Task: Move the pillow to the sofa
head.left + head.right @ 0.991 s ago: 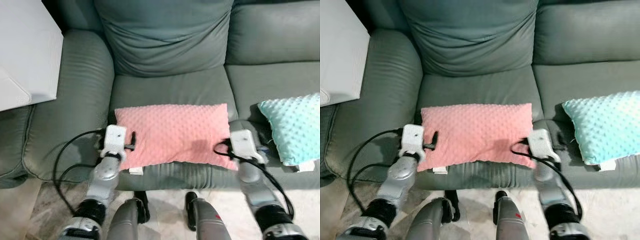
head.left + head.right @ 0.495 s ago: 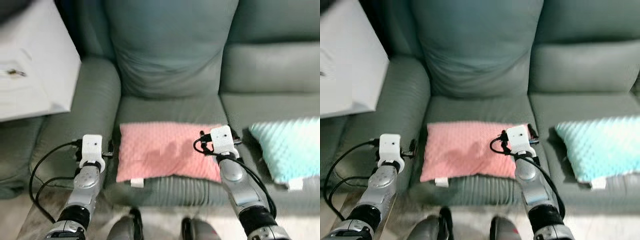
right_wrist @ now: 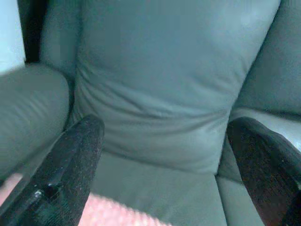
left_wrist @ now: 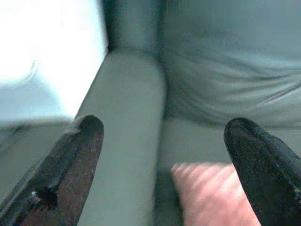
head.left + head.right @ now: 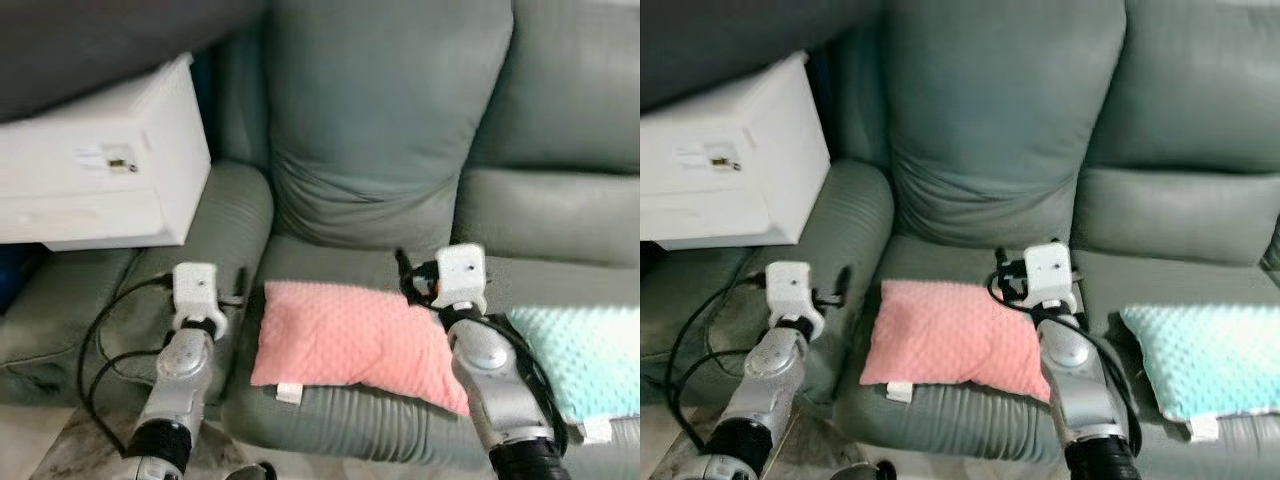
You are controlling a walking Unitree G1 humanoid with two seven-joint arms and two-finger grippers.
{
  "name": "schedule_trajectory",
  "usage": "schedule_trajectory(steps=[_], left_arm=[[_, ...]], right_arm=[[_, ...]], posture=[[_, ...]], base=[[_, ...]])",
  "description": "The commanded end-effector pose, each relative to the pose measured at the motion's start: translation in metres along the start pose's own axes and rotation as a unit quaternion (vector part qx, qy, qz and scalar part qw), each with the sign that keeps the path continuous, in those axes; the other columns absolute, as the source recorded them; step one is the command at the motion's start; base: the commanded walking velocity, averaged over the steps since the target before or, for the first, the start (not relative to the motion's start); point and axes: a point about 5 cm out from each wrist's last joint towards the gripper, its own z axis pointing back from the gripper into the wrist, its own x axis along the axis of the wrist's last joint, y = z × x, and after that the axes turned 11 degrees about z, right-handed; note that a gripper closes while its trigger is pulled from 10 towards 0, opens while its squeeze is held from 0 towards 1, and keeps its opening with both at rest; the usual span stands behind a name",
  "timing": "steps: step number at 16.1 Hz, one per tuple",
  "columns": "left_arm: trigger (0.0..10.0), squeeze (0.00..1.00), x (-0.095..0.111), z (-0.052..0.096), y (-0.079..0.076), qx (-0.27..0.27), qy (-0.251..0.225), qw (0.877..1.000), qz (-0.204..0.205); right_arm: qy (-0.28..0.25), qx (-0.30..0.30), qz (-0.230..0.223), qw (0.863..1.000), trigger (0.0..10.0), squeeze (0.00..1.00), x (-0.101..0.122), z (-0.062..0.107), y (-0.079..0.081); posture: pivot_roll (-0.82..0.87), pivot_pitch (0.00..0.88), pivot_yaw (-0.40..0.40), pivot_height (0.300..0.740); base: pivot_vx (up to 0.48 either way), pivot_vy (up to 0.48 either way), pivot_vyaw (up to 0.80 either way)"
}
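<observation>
A pink dotted pillow [image 5: 350, 340] lies flat on the grey-green sofa seat [image 5: 330, 425], its white tag at the front edge. My left gripper [image 4: 164, 127] hovers open over the sofa's armrest [image 5: 200, 235], just left of the pillow and apart from it; a corner of the pillow [image 4: 211, 197] appears below its fingers. My right gripper [image 3: 165, 125] is open above the pillow's far right corner, facing the back cushion [image 3: 174, 80], with nothing between its fingers. Its white wrist [image 5: 460, 275] stands over the pillow's right end.
A white box-like cabinet [image 5: 100, 160] stands beside the left armrest. A teal dotted pillow [image 5: 590, 360] lies on the adjoining seat to the right. A big back cushion [image 5: 390, 120] rises behind the pink pillow. Black cables hang from the left arm.
The head view has tilted up toward the sofa back. Both grippers have come away from the pillow's ends and risen; the pillow stays lying on the seat.
</observation>
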Motion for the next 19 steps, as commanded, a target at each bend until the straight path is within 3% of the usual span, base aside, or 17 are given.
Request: schedule_trajectory(steps=[1,3,4,6,9,15,17,19], left_arm=[[10.0,0.0,0.006,0.001,-0.003,-0.018,-0.008,1.0,-0.007],[10.0,0.0,0.014,0.002,-0.001,-0.02,-0.026,0.999,-0.011],[10.0,0.0,0.02,0.002,0.003,-0.005,-0.038,0.999,0.006],[10.0,0.0,0.019,0.006,0.005,0.001,-0.036,0.999,0.002],[10.0,0.0,0.007,0.022,0.003,-0.034,-0.006,0.999,-0.009],[10.0,0.0,0.0,0.049,0.032,0.011,0.015,0.999,-0.032],[10.0,0.0,-0.014,0.065,0.044,0.028,0.043,0.998,-0.048],[10.0,0.0,-0.01,0.075,0.049,0.031,0.04,0.998,-0.046]], right_arm=[[-0.006,0.002,-0.007,1.0,10.0,0.0,0.005,0.001,-0.003],[-0.015,0.008,-0.012,1.0,10.0,0.0,0.01,-0.002,-0.002],[-0.027,0.015,-0.019,0.999,10.0,0.0,0.016,-0.002,-0.002],[-0.031,0.02,-0.022,0.999,10.0,0.0,0.018,0.0,-0.001],[-0.021,0.038,-0.04,0.998,10.0,0.0,0.013,0.015,-0.001],[-0.009,0.085,-0.05,0.995,10.0,0.0,0.002,0.046,-0.006],[0.015,0.073,-0.048,0.996,10.0,0.0,-0.01,0.065,-0.018],[0.027,0.063,-0.044,0.997,10.0,0.0,-0.013,0.079,-0.028]], posture=[[-0.06,0.0,0.009,0.74],[-0.06,0.0,0.006,0.74],[-0.06,0.0,0.004,0.74],[-0.07,0.0,0.004,0.74],[-0.05,0.0,-0.004,0.74],[-0.05,0.0,0.011,0.74],[-0.05,0.0,0.011,0.74],[-0.05,0.0,0.016,0.74]], base=[[0.0,0.0,0.0],[0.0,0.0,0.0],[0.0,0.0,0.0],[0.0,0.0,0.0],[0.0,0.0,0.0],[0.0,0.0,0.0],[0.0,0.0,0.0],[0.0,0.0,0.0]])
